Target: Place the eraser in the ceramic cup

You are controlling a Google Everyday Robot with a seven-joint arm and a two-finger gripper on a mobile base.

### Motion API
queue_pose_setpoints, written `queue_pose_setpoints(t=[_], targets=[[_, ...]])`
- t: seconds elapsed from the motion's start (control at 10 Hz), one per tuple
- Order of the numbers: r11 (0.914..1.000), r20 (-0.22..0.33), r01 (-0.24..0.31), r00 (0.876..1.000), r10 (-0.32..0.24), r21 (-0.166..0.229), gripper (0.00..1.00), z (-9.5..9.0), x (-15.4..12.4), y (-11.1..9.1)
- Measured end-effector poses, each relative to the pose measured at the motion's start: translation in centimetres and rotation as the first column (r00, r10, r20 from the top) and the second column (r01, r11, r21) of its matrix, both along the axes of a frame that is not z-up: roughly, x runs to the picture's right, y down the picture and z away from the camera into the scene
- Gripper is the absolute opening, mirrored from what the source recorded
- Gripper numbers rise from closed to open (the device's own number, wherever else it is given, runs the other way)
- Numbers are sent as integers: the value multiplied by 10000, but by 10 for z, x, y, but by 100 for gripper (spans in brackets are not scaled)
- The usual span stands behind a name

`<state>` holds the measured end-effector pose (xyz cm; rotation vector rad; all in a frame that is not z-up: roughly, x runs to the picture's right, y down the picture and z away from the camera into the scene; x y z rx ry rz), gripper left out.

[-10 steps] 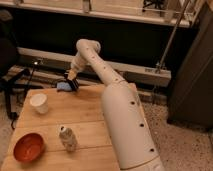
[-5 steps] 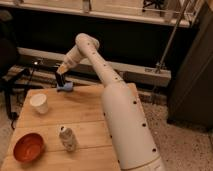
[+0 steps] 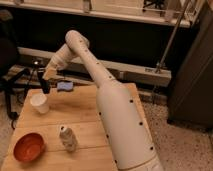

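My gripper (image 3: 46, 81) hangs at the far left of the wooden table (image 3: 85, 115), just above and slightly right of the ceramic cup (image 3: 39, 103). It is shut on a small dark bar, the eraser (image 3: 45, 89), which points down towards the cup's rim. The cup is plain white and stands upright near the table's left edge. The arm (image 3: 80, 50) reaches over the table from the white base at the right.
A small flat blue block (image 3: 65, 86) lies at the table's back edge, right of the gripper. A silver-grey can (image 3: 67, 138) stands near the front middle, and an orange-red bowl (image 3: 29, 146) sits at the front left corner. Dark chair parts stand left of the table.
The gripper has risen from beside the blue block and swung left, and now hangs over the white cup with the dark bar in it.
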<state>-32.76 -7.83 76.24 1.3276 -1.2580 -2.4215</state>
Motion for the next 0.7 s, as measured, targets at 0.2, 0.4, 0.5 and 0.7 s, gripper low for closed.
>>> queue_pose_setpoints(t=[0.2,0.4,0.5,0.7], targets=[[9984,617,462,9969,-481,319,0,-16,-4,-2],[9970,986,679,9926,-713,371,0,-23,-12,0],[9964,1167,770,9899,-806,350,0,-24,-16,3],[9943,1509,1027,9828,-1060,294,0,-21,-20,14]])
